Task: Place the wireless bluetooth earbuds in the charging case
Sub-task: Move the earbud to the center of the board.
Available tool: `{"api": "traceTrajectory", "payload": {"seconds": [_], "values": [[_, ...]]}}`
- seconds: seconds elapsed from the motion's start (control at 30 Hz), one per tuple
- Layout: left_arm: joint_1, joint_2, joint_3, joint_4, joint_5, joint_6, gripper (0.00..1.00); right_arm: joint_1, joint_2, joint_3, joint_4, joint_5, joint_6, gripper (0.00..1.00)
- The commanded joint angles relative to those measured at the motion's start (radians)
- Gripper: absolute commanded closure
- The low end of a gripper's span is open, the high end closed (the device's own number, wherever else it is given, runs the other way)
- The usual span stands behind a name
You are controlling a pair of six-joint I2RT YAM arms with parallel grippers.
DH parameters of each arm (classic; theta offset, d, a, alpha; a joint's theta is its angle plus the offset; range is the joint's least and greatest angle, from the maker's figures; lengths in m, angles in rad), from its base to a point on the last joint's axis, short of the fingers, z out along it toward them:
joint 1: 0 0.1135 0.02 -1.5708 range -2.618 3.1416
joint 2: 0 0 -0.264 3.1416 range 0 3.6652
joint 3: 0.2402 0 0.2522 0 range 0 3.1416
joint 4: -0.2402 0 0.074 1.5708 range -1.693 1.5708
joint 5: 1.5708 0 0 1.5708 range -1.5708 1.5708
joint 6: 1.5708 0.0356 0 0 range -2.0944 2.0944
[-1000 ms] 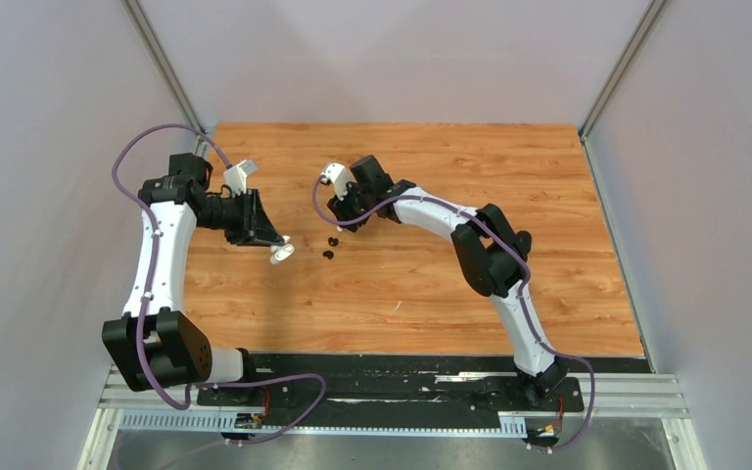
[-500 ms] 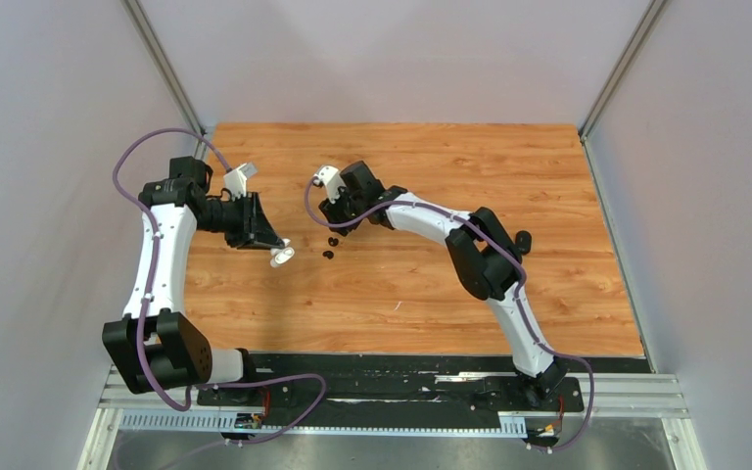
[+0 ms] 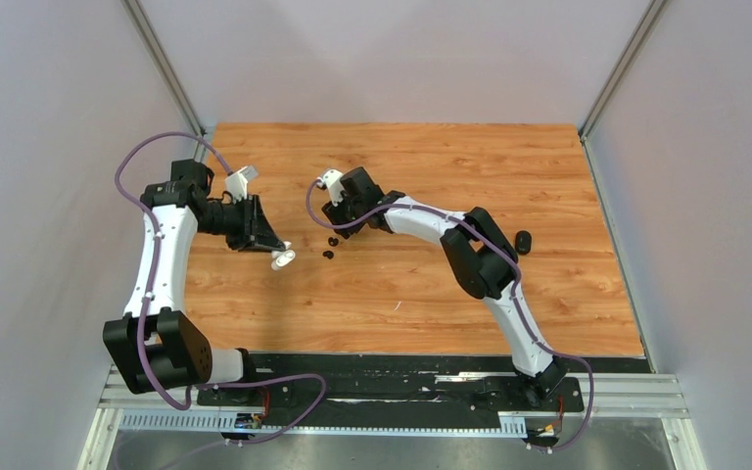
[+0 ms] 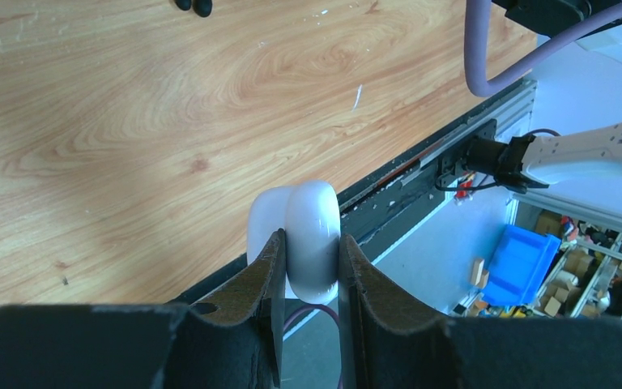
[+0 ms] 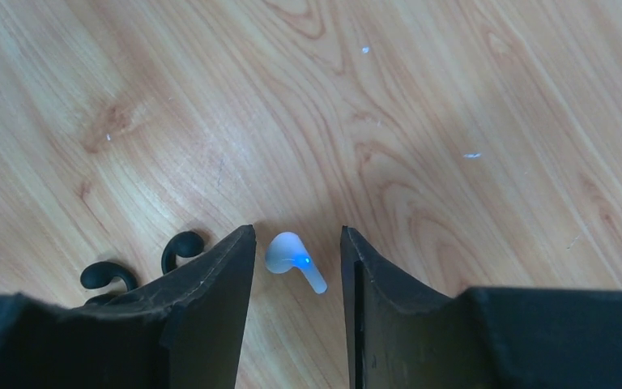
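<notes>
The white charging case (image 4: pixel 312 207) is pinched between the pads of my left gripper (image 4: pixel 312 237), held above the table's near-left part; in the top view the case (image 3: pixel 281 258) pokes out past the fingers. One white earbud (image 5: pixel 291 258), with a blue light glowing on it, lies flat on the wood. My right gripper (image 5: pixel 296 235) hangs over it, open, a finger on either side and neither touching it. In the top view the right gripper (image 3: pixel 337 217) hides this earbud.
Two small black ear hooks (image 5: pixel 182 243) lie on the wood just left of my right gripper's left finger, also seen as ear hooks (image 3: pixel 331 247) from above. A small black oval piece (image 3: pixel 523 241) sits right of the right arm. Grey walls enclose the table on three sides.
My right arm has lowered slightly and its jaws have narrowed a little. The left arm, with the case in it, has stayed put.
</notes>
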Motion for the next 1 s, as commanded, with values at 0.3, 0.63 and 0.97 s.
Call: {"api": "traceTrajectory", "payload": {"seconds": [0.3, 0.63, 0.97], "values": [[0.014, -0.034, -0.014, 0.022, 0.036, -0.019, 1.00, 0.021, -0.044, -0.093, 0.010, 0.022, 0.046, 0.62], [0.013, -0.033, -0.014, 0.026, 0.047, -0.022, 1.00, -0.001, -0.076, -0.171, -0.018, -0.065, 0.020, 0.81], [0.012, -0.013, -0.010, 0.036, 0.071, -0.028, 1.00, -0.071, -0.187, -0.212, -0.047, -0.404, 0.016, 1.00]]}}
